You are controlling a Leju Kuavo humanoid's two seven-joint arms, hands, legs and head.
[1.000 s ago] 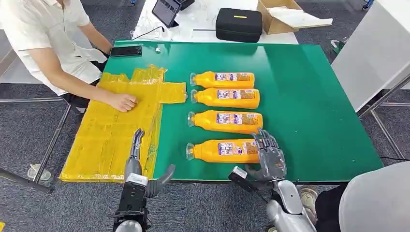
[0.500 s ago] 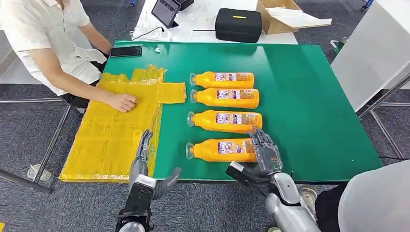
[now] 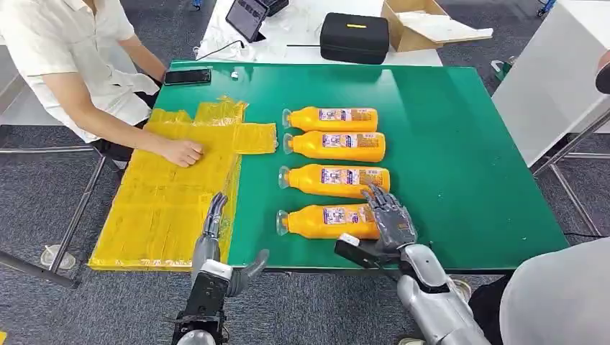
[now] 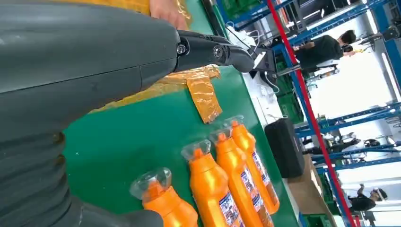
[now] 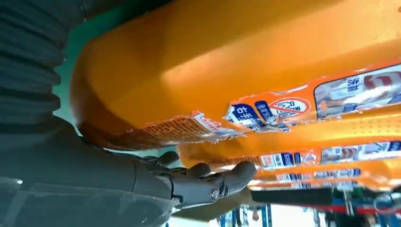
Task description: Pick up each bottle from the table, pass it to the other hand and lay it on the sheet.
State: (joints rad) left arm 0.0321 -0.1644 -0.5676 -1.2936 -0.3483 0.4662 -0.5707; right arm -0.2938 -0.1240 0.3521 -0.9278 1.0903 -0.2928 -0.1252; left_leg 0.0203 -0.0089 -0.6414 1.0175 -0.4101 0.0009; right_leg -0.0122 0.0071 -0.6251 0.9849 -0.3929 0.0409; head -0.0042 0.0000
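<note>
Four orange bottles lay in a row on the green table (image 3: 460, 144), all on their sides. Each bottle's long axis ran from 9 o'clock to 3 o'clock in the head view, with the clear cap pointing to 9 o'clock and the flat bottom to 3 o'clock.

The nearest bottle (image 3: 327, 222) lay close to the table's front edge. The right hand (image 3: 388, 219) was at that bottle's bottom end, at its 3 o'clock side. Its fingers (image 3: 379, 198) were spread and curved over the bottle's end, and in the right wrist view the bottle (image 5: 246, 66) sat right against the hand (image 5: 142, 184). I could not tell if the hand was really gripping it, and the bottle was lying on the table.

The second bottle (image 3: 335, 180) lay just beyond it at 12 o'clock, then the third bottle (image 3: 335, 145), then the farthest bottle (image 3: 331, 118).

The yellow sheet (image 3: 158, 208) lay on the table at 9 o'clock from the bottles. A person's hand (image 3: 183, 152) rested on it.

The left hand (image 3: 216, 244) hung at the table's front edge, by the sheet's near corner. It held nothing, and its fingers (image 3: 214, 213) were straight and apart from the thumb.

A black case (image 3: 354, 36) and a cardboard box (image 3: 424, 21) sat on a white table behind, at 12 o'clock.
</note>
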